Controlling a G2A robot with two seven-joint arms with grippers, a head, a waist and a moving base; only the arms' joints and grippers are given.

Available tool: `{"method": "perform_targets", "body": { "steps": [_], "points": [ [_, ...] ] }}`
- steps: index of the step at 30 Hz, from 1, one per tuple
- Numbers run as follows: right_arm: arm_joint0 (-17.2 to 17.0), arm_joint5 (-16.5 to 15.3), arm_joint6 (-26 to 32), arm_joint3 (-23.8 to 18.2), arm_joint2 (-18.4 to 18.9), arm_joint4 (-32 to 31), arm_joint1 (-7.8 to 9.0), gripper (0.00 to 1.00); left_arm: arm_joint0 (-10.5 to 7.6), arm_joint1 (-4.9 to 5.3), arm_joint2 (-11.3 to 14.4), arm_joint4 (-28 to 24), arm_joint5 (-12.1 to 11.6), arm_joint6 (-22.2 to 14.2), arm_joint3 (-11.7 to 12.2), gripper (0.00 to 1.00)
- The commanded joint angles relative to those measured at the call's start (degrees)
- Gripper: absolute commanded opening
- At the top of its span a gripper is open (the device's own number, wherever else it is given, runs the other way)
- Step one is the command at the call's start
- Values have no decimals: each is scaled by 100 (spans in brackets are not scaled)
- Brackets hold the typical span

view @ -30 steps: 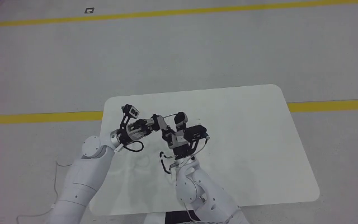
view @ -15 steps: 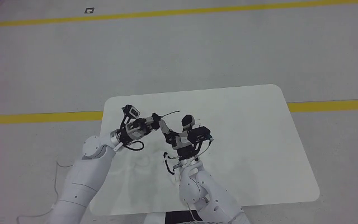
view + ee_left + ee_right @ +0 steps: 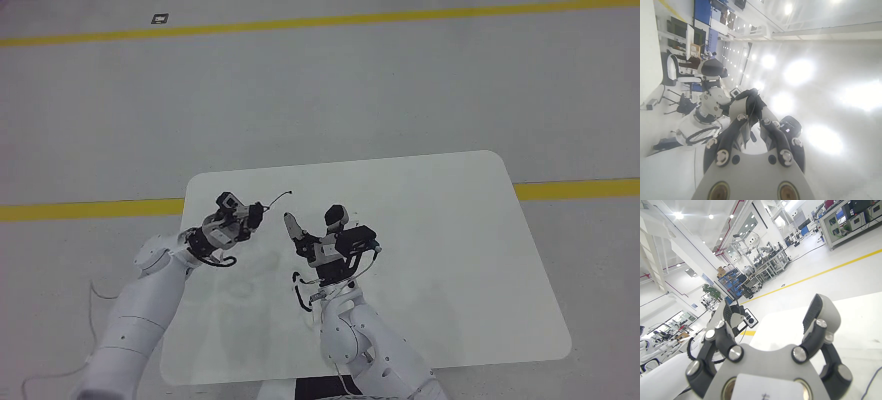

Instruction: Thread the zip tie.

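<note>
1. Left gripper (image 3: 255, 213) was clenched on the zip tie (image 3: 275, 199), near the far left corner of the table (image 3: 450, 250).
2. Zip tie was a thin black strip, and its free end stuck out past the fingertips toward the table's far edge.
3. Right gripper (image 3: 315, 219) was released, jaws spread wide, near the left gripper on the side toward the table's middle.
4. The two grippers were apart, not touching.

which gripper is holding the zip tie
The left gripper, shut on the thin black zip tie; the right gripper stands open and empty.
</note>
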Motion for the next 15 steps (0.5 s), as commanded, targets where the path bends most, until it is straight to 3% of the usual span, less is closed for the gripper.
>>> {"method": "perform_targets", "body": {
  "steps": [1, 3, 6, 15],
  "points": [
    [0, 0, 0, 0, 0, 0, 0, 100, -10, 11, 83, -119, 204, 9, -32, 0],
    [0, 0, 0, 0, 0, 0, 0, 100, -24, 27, 132, -204, 279, 9, -44, 0],
    [0, 0, 0, 0, 0, 0, 0, 100, -47, 52, 193, -120, 146, 9, -28, 0],
    [0, 0, 0, 0, 0, 0, 0, 100, -47, 52, 193, -120, 146, 9, -28, 0]
  ]
}}
